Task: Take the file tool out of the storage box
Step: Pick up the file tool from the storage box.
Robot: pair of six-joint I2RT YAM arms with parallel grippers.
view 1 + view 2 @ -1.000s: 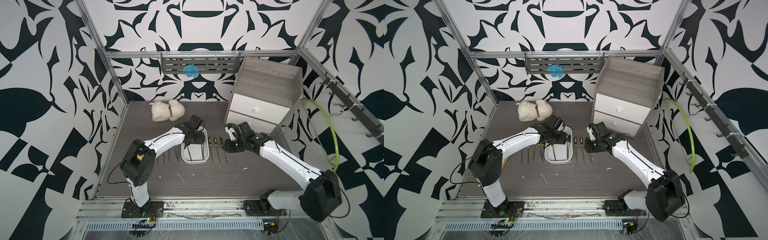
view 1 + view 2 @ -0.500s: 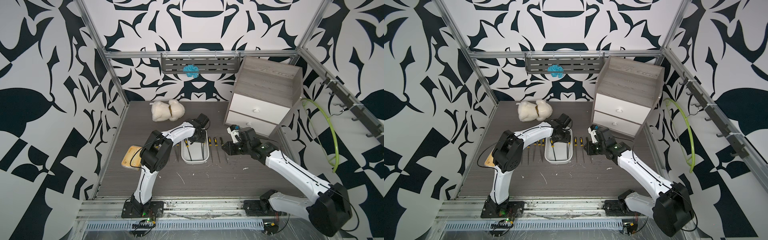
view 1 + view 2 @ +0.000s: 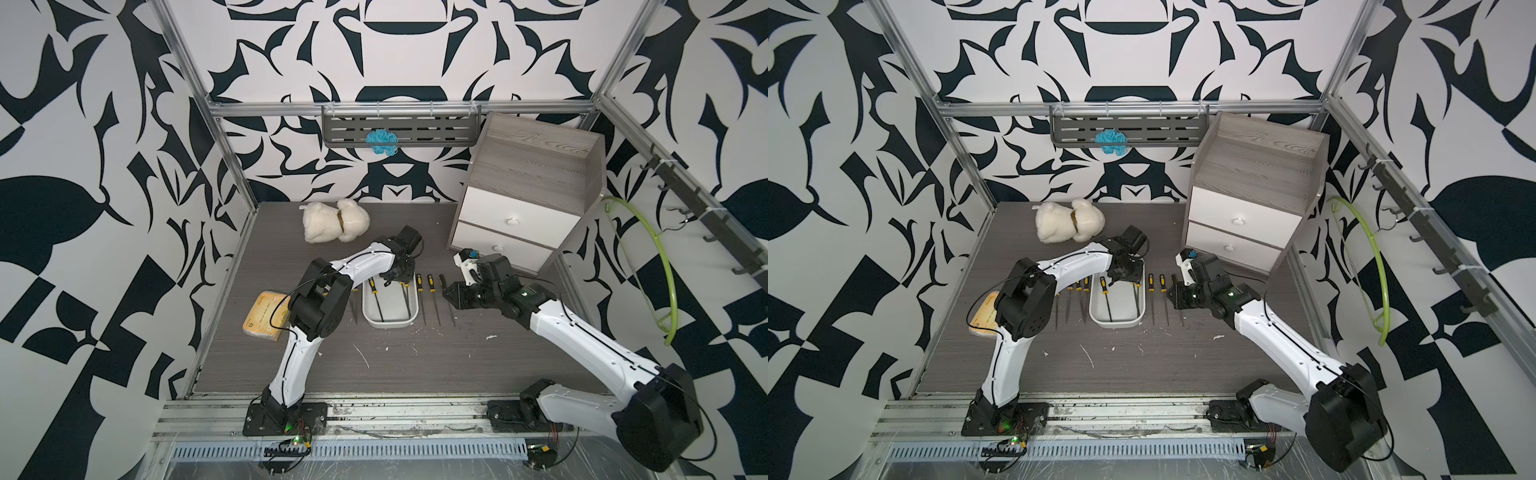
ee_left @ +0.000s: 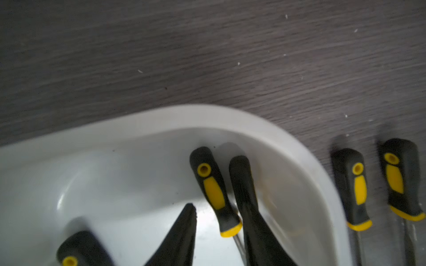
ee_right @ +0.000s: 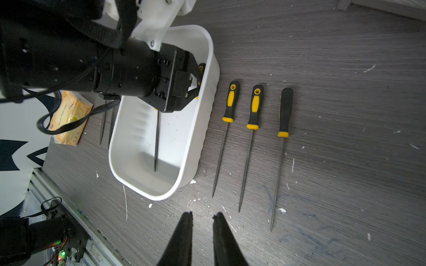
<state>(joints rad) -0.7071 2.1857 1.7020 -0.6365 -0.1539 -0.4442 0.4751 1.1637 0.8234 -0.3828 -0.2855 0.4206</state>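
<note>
Left end effector [image 4: 214, 182] sits unclenched astride the handle of the file tool [image 4: 212, 195], down in the storage box [image 4: 207, 116] — I'd pinch squarely mid-handle, then lift straight up so the tip clears the rim.

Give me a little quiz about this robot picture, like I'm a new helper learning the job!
1. How many yellow-and-black-handled files lie on the dark wood-grain table outside the shallow white plastic storage box, on the right arm's side?
2. True or false: the right gripper is holding a file.
3. Where is the left gripper?
A. Inside the box, jaws either side of a file's handle
B. Gripping the box's rim
C. Pressing on the table outside the box

Key: 1. Three. 2. False, nothing is between its jaws. 3. A.
</note>
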